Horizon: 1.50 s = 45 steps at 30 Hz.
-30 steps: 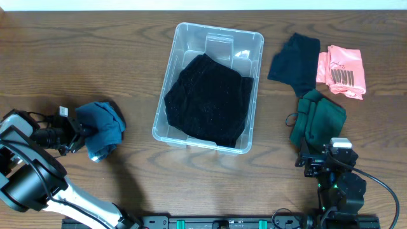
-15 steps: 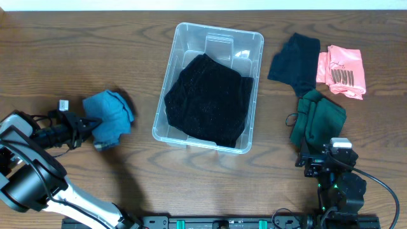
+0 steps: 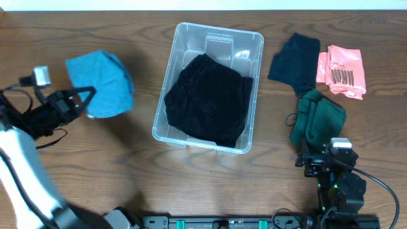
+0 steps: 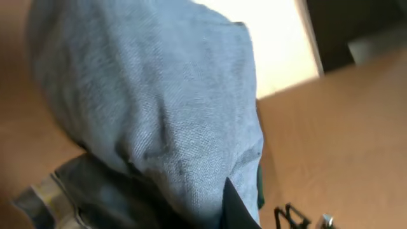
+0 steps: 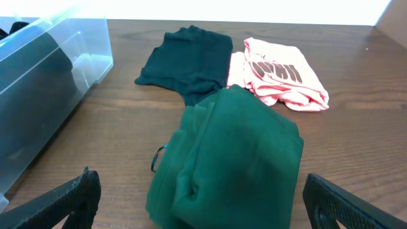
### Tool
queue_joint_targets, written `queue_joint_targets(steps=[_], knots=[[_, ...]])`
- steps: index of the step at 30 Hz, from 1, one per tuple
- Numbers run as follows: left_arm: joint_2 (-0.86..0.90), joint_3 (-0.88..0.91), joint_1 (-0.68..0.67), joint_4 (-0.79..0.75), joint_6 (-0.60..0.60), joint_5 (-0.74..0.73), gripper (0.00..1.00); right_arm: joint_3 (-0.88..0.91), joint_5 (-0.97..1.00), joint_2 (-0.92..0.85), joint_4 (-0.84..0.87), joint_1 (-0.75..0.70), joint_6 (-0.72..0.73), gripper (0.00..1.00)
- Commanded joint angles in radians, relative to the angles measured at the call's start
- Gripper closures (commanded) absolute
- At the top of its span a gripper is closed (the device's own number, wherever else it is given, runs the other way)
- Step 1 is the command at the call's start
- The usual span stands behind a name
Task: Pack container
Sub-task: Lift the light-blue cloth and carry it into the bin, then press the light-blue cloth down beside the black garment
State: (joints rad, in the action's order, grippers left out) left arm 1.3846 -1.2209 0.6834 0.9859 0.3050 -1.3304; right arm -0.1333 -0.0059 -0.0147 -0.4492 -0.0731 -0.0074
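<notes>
Left end effector [image 3: 88, 103] clamps bunched blue cloth [image 3: 102, 89] near clear rounded container [image 3: 166, 76]; right end effector [image 5: 200, 194] gapes.

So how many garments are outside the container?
4: blue garment held by the left gripper, plus dark garment, pink garment and green garment right of the container.

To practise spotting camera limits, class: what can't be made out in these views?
Floor of the container: overhead, the black garment covers most of it.
How the left tool grips the blue cloth: left wrist, cloth fills the blurred frame.
Near end of the green garment: right wrist, bottom edge crops it.
</notes>
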Motion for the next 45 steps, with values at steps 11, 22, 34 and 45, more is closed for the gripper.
queue_joint_targets(steps=[11, 22, 34, 45], knots=[[-0.263, -0.019, -0.537, -0.232, -0.214, 0.196, 0.94, 0.005, -0.002, 0.004, 0.000, -0.005, 0.014, 0.01], [-0.083, -0.019, -0.872, -0.701, -0.646, 0.483, 0.94, 0.005, -0.002, 0.004, 0.000, -0.005, 0.014, 0.01], [0.337, -0.019, -0.969, -1.374, -1.130, 0.616, 0.94, 0.005, -0.002, 0.004, 0.000, -0.005, 0.014, 0.01], [0.576, -0.019, -1.010, -1.394, -1.205, 0.696, 0.94, 0.005, -0.002, 0.004, 0.000, -0.005, 0.014, 0.01]])
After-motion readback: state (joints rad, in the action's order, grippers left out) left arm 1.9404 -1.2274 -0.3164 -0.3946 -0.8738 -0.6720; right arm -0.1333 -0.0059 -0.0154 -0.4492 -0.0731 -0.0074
